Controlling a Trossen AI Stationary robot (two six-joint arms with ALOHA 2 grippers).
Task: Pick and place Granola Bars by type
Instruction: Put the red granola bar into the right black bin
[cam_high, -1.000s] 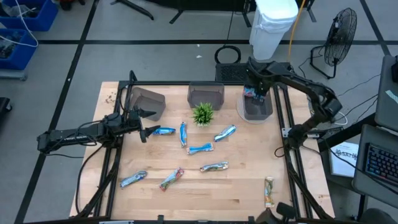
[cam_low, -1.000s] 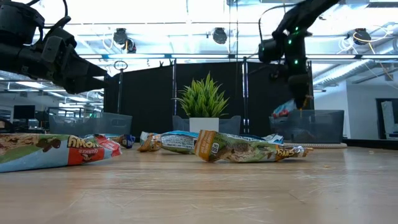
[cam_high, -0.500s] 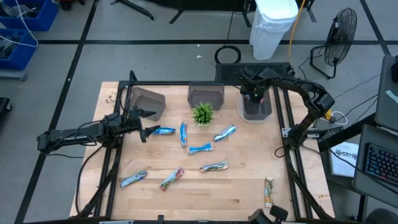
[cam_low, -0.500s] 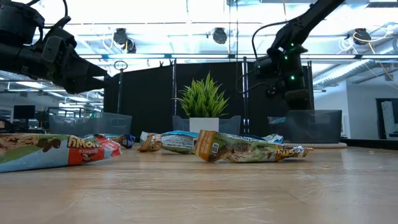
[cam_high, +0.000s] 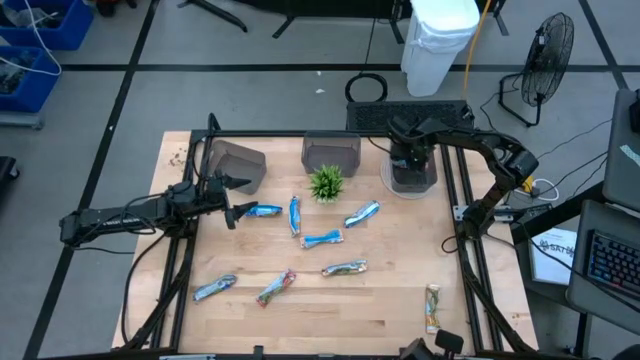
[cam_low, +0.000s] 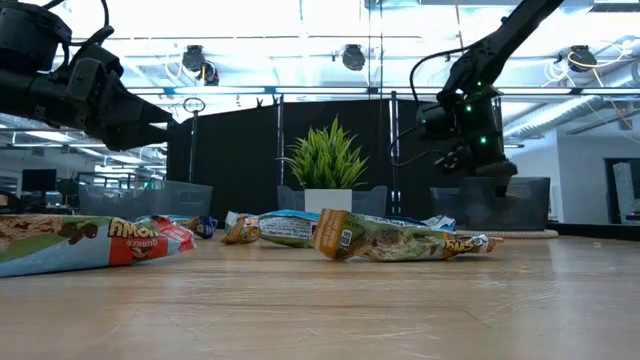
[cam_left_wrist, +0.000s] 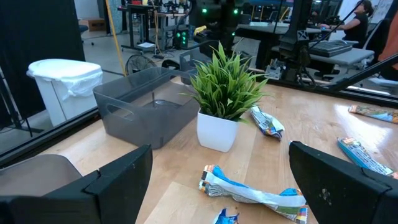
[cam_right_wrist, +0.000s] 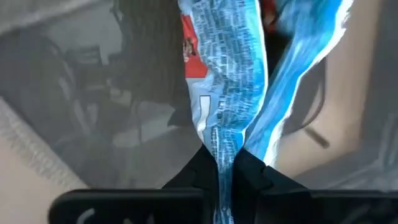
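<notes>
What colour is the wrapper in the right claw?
Blue and white with a red patch, on the granola bar; the right wrist view shows it best.

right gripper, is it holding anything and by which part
Yes: the right gripper pinches a blue-and-white granola bar by its crimped wrapper end, inside the grey bin.

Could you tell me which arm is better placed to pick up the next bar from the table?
Left: its open left gripper hovers beside a blue bar, while the right gripper is down in the right-hand bin, shut on another bar.
</notes>
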